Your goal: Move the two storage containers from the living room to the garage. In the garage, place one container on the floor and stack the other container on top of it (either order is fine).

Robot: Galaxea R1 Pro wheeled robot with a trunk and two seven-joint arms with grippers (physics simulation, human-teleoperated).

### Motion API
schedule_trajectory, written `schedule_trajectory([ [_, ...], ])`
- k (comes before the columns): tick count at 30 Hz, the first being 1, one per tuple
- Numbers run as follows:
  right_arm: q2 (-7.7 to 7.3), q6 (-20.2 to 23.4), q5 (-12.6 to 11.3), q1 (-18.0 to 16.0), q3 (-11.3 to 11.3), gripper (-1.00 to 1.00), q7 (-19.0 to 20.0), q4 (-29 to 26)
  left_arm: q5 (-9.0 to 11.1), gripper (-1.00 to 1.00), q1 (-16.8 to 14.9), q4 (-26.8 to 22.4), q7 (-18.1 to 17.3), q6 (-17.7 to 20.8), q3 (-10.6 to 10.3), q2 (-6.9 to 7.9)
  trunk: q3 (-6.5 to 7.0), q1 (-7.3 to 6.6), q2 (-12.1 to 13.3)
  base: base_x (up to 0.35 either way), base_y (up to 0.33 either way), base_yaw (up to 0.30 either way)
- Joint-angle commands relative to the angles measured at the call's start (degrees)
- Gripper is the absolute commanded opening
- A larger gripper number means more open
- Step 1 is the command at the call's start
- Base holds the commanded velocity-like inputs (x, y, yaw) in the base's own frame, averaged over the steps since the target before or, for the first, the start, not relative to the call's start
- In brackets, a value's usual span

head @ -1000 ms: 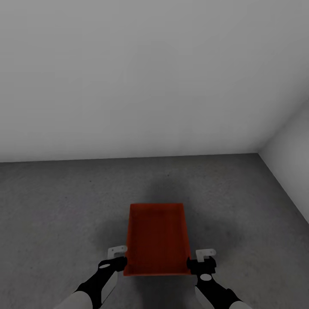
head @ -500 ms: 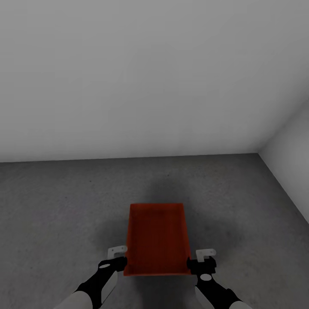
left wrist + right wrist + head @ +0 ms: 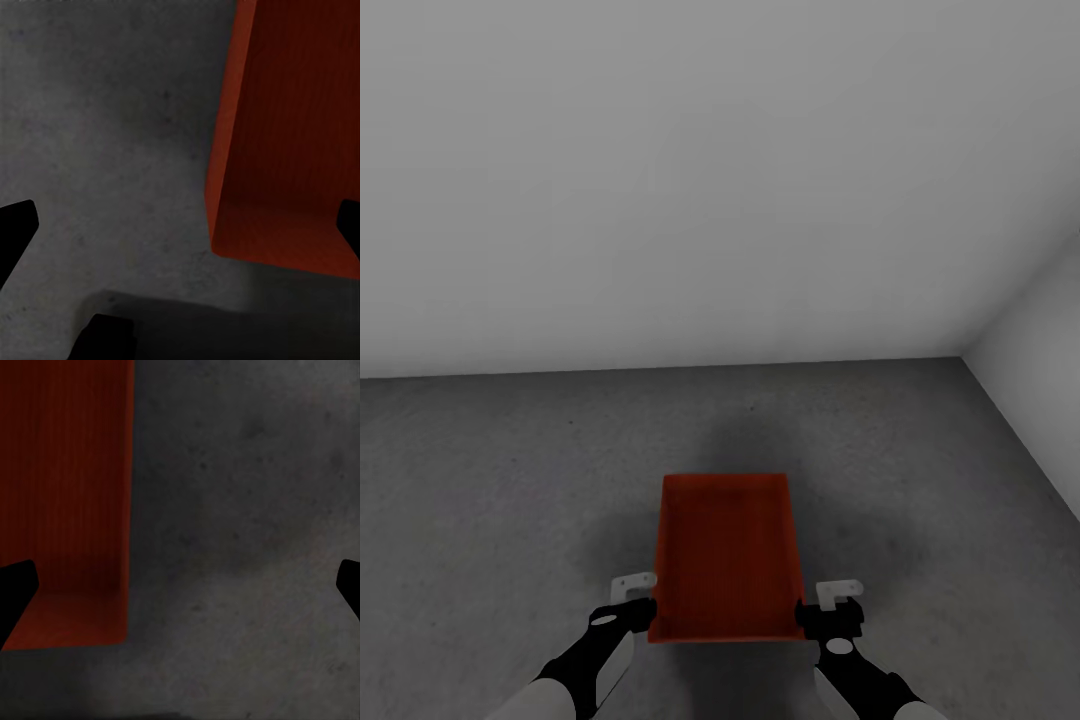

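Observation:
One red-orange storage container [image 3: 728,560] sits low over the dark grey concrete floor [image 3: 480,480] of the garage, long side pointing away from me. I cannot tell if it touches the floor. My left gripper [image 3: 643,597] is open at its near left corner. In the left wrist view its fingers stand wide apart, one over the container [image 3: 292,150] and one over the floor. My right gripper [image 3: 817,600] is open at the near right corner, likewise straddling the container's wall [image 3: 67,495]. The second container and the living room are out of view.
A plain white wall [image 3: 660,200] stands a short way beyond the container. A second white wall [image 3: 1040,330] meets it in a corner at the right. Bare concrete stretches to the left and right of the container.

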Motion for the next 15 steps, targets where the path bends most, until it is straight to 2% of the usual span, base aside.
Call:
schedule_trajectory([
  [1,-0.04,-0.33,-0.62,-0.05,0.44,1.00,-0.27,0.04,0.51,1.00,0.00,-0.14,0.21,0.26,-0.13,-0.01,-0.03,0.00,-0.02,0.000,0.000,0.000],
  [15,-0.02,-0.33,-0.59,-0.05,0.44,1.00,-0.26,0.04,0.51,1.00,0.02,-0.18,0.19,0.15,-0.11,-0.01,2.30,-2.86,5.20,0.000,0.000,0.000],
])
